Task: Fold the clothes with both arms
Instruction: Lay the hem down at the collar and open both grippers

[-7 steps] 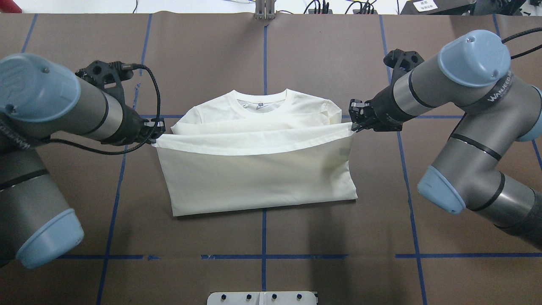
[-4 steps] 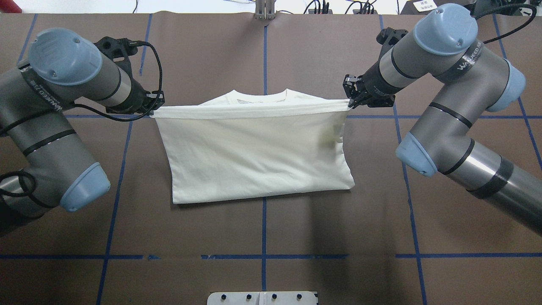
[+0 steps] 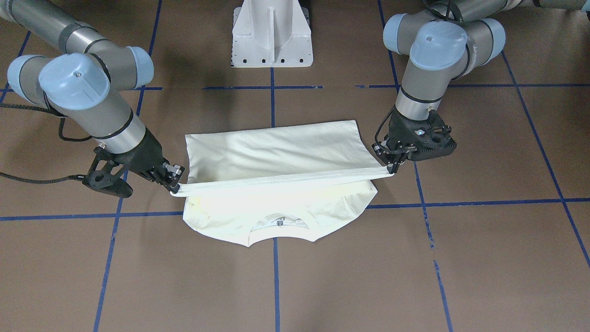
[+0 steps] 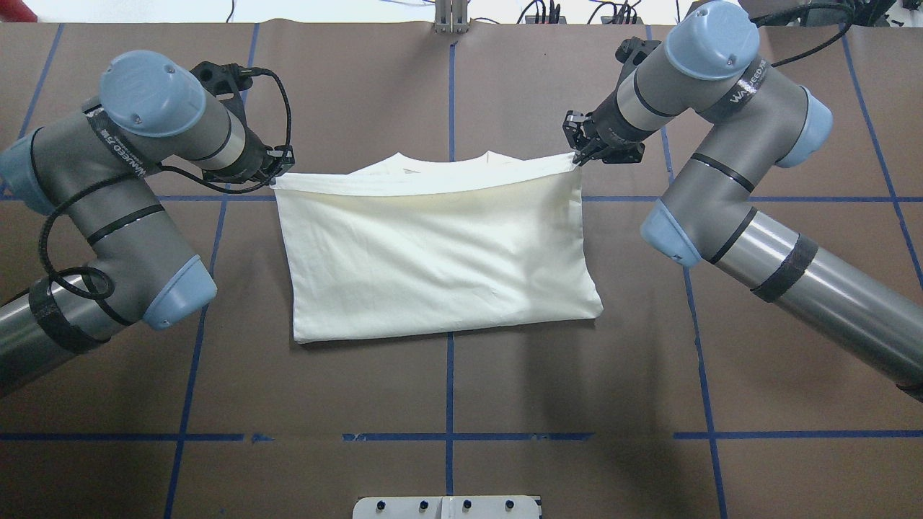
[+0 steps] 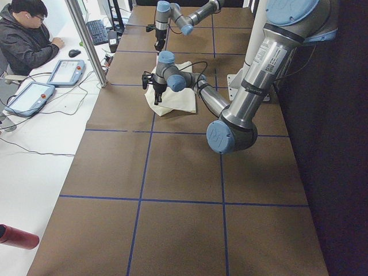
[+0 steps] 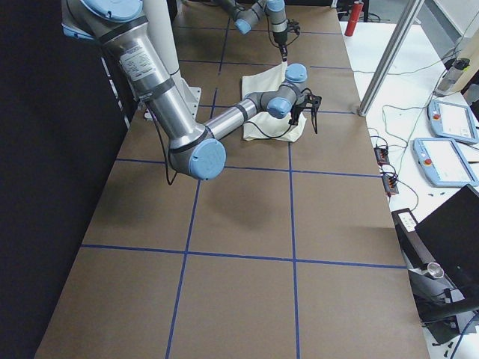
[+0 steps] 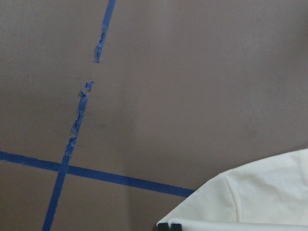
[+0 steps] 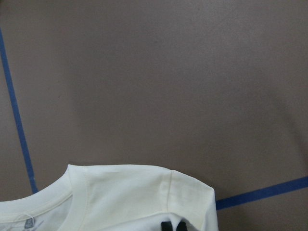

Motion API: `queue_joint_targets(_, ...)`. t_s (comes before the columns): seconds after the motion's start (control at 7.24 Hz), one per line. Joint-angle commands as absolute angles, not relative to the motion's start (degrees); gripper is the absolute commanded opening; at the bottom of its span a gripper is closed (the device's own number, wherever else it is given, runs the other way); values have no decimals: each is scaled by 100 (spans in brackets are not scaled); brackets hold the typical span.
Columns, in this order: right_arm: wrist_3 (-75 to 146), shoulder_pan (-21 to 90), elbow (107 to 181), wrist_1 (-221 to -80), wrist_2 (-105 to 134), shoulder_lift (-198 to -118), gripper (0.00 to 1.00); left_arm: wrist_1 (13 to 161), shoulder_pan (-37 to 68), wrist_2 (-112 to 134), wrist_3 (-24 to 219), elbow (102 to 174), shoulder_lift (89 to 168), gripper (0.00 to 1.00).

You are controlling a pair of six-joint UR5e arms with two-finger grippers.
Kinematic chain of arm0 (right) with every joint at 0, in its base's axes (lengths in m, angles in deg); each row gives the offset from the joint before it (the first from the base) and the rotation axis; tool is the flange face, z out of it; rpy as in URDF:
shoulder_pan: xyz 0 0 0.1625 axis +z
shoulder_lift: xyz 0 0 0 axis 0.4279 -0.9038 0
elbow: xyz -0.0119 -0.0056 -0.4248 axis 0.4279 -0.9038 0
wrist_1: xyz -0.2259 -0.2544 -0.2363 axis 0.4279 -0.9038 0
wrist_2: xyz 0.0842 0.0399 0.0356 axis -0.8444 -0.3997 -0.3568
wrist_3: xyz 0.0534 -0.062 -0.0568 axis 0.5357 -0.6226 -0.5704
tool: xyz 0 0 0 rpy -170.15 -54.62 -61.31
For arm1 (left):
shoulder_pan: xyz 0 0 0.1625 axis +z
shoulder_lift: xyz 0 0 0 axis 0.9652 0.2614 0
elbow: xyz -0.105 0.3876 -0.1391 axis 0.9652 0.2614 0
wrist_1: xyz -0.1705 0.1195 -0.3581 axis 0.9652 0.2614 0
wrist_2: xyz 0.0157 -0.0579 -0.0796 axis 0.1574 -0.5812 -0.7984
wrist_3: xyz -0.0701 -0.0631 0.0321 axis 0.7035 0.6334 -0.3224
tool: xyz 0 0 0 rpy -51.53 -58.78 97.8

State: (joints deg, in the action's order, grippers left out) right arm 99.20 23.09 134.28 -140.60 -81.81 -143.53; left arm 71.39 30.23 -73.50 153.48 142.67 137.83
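The cream T-shirt lies in the middle of the brown table, a little above the center of the overhead view. No sleeves stick out at the sides, so they look tucked in already. The plain back faces up, and no cat picture shows.

The bottom half of the shirt is doubled over the top half. Its hem is pulled tight like a strip between the two grippers. In the front view the hem hangs just above the shoulders, and the neck hole peeks out below it.

The left gripper is at the upper left of the overhead view. Its jaws are pinched tight on the hem's corner on that side. The right gripper is at the upper right, and its jaws are clamped on the other corner.

I think this fold is nearly done. The hem is close to the collar but not yet laid flat. What is left, I guess, is to set the hem down, let go of both corners, and maybe fold once more to make it smaller.

Blue tape lines cross the table around the shirt.
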Motion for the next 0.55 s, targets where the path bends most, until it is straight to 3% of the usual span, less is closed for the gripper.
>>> queue_joint_targets(0.0, 9915, 2275, 13160, -14012, -8181, -14158, 0, 7206, 3037, -7345, 15635, 14029, 13958, 0)
queue_joint_targets(0.41, 9880, 2257, 13106, -14003, -8190, -14148, 0, 7207, 3064, -7345, 15785, 13983, 14030, 0)
